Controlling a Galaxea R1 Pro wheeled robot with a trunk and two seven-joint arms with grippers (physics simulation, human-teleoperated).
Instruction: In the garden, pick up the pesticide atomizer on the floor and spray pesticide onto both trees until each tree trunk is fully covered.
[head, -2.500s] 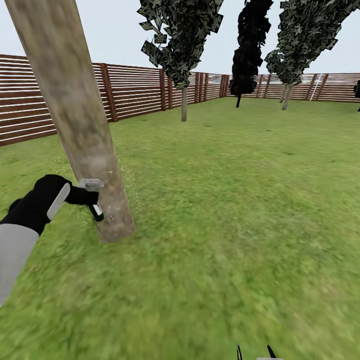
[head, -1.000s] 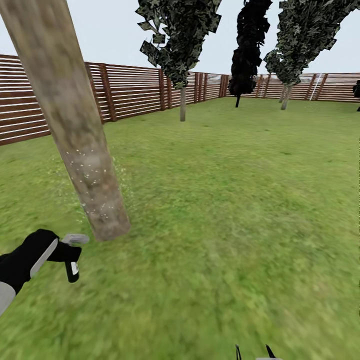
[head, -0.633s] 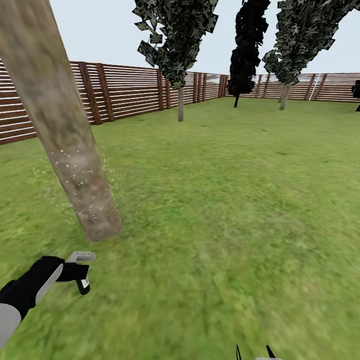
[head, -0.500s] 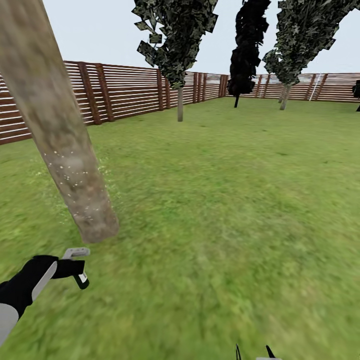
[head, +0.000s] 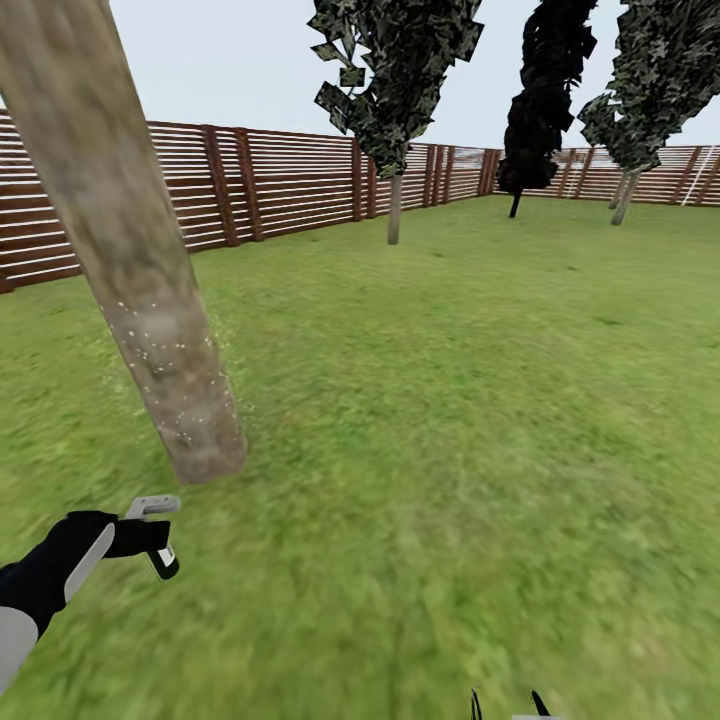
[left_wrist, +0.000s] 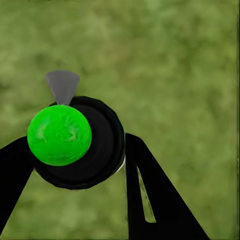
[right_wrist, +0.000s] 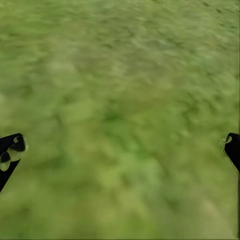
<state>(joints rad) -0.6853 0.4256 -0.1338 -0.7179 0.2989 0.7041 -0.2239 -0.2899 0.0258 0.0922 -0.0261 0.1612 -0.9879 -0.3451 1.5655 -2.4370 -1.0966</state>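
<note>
One thick, leaning, pale grey-brown tree trunk (head: 150, 300) rises at the left of the head view, with whitish pesticide specks (head: 165, 395) dotting its lower part. The other thick-trunked tree and the stone floor are out of view. My left gripper (head: 145, 540) hangs low over the lawn, short of the trunk's base and apart from it, shut on the pesticide atomizer (head: 162, 558). In the left wrist view the dark bottle (left_wrist: 102, 145) sits between my black fingers (left_wrist: 150, 195), its grey spray head pointing away. My right gripper (right_wrist: 120, 150) is open over grass, its tips (head: 508, 703) at the bottom edge.
Green lawn (head: 480, 400) spreads ahead and to the right. A brown slatted fence (head: 280, 180) bounds the far side. Three thin-stemmed dark-leaved trees (head: 395, 210) (head: 515, 205) (head: 625, 200) stand near it.
My left arm has dropped and drawn back from the trunk with the atomizer still held. In the last half second the camera swung left, shifting the far trees rightward.
</note>
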